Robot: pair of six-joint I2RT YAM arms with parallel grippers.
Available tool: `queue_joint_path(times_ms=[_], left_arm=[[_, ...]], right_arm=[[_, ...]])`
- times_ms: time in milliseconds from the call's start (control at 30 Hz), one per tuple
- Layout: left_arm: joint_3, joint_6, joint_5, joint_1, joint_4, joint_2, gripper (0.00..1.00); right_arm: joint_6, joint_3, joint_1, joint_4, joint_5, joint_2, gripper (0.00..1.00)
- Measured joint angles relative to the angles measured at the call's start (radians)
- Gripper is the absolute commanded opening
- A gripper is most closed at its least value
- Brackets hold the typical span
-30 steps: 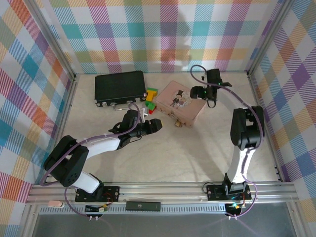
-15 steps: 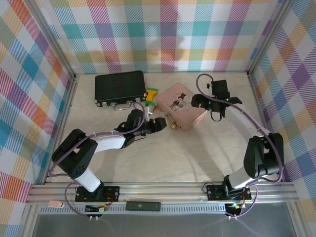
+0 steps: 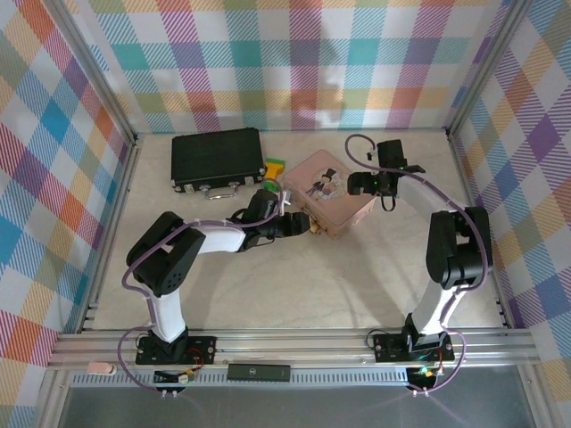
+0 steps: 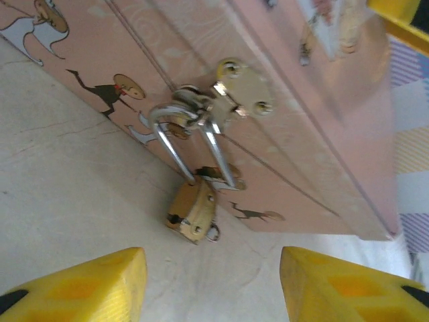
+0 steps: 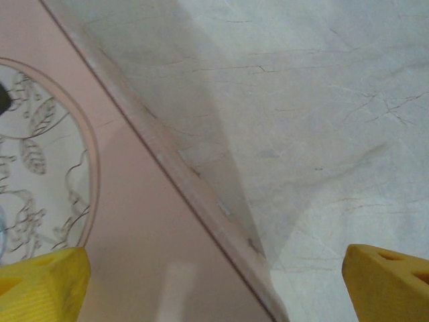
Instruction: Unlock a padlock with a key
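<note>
The pink tin box (image 3: 352,210) sits on the table (image 3: 357,276) with its lid down, so whatever is inside is hidden. The padlock (image 4: 192,210) hangs from the hasp (image 4: 241,90) on the box's front wall, its silver shackle (image 4: 175,147) threaded through the loop and its brass body low against the wall, near the table. The left hand (image 4: 211,285) faces it, yellow fingers (image 4: 87,282) parted with nothing between them, the padlock just beyond their tips. The right hand (image 5: 214,285) hovers over the box's edge, spread wide and empty. A black case (image 3: 217,158) lies closed behind, beside coloured blocks (image 3: 273,168)
</note>
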Motion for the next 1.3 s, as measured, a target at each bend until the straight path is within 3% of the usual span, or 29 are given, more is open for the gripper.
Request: queue_joint_path(times_ms=[500, 833, 1000, 1167, 1300], left_arm=[[0.239, 0.102, -0.037, -0.034, -0.217, 0.164, 0.48], [0.328, 0.145, -0.111, -0.069, -0.289, 0.216, 0.29], [0.320, 0.129, -0.129, -0.080, -0.274, 0.215, 0.14], [0.266, 0.087, -0.136, -0.081, -0.201, 0.195, 0.01], [0.178, 0.014, -0.134, -0.074, -0.066, 0.170, 0.00]], right_arm=[[0.016, 0.001, 0.000, 0.039, -0.025, 0.018, 0.93], [0.063, 0.000, -0.002, 0.053, 0.010, 0.022, 0.93], [0.089, -0.001, -0.001, 0.053, 0.022, 0.021, 0.93], [0.107, -0.002, -0.001, 0.051, 0.029, 0.021, 0.92], [0.120, -0.005, 0.003, 0.049, 0.025, 0.019, 0.92]])
